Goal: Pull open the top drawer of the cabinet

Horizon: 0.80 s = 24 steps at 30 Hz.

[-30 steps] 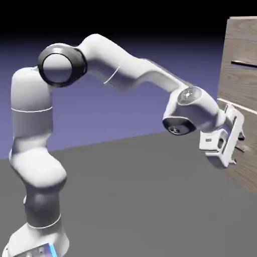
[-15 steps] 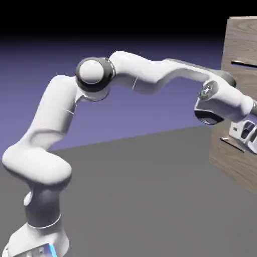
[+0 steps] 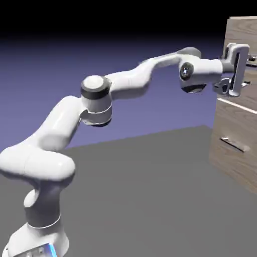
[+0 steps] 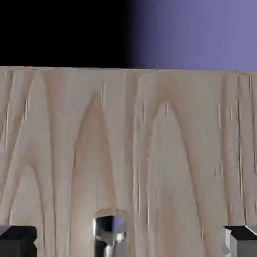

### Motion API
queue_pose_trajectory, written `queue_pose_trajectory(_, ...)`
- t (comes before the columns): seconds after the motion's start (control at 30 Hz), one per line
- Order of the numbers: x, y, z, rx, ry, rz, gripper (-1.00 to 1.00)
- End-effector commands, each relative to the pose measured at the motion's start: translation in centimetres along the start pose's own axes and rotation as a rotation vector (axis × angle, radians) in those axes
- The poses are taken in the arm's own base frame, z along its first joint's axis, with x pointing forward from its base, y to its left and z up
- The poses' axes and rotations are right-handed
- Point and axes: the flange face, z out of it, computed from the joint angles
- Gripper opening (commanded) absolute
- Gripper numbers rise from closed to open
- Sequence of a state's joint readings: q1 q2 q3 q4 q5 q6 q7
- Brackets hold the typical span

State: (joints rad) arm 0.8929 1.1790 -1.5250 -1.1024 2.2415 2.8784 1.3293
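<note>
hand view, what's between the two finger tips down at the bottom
In the hand view, a short shiny metal piece, apparently the top drawer's handle, stands between the open gripper's tips, nearer the left one, with bare wood grain beside it.

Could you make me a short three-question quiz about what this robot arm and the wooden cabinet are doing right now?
1. True or false: the gripper is shut tight on the lower drawer's handle.
2. Which part of the cabinet is the gripper level with? A) the top drawer B) the lower drawer C) the floor beside it
3. Fill in: in the hand view, a shiny metal piece, probably the top drawer's ______, shows between the two finger tips.

Key: 1. False: the jaws stand open, up at the top drawer. 2. A. 3. handle.
</note>
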Motion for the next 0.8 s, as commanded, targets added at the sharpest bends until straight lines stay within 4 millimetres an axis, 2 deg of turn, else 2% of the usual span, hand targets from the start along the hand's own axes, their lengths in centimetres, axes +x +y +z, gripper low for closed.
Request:
queue_pose_trajectory(0.0, 0.0, 0.0, 0.0, 0.000, 0.000, 0.000, 0.00)
queue_pose_trajectory(0.2, -1.0, -1.6, 2.3, 0.023, -0.017, 0.003, 0.00)
queue_pose_trajectory(0.43, 0.0, 0.0, 5.0, 0.000, 0.000, 0.000, 0.00)
queue_pose_trajectory(0.47, 0.0, 0.0, 5.0, 0.000, 0.000, 0.000, -1.00)
queue_pose_trajectory(0.77, 0.0, 0.0, 2.2, 0.000, 0.000, 0.000, -1.00)
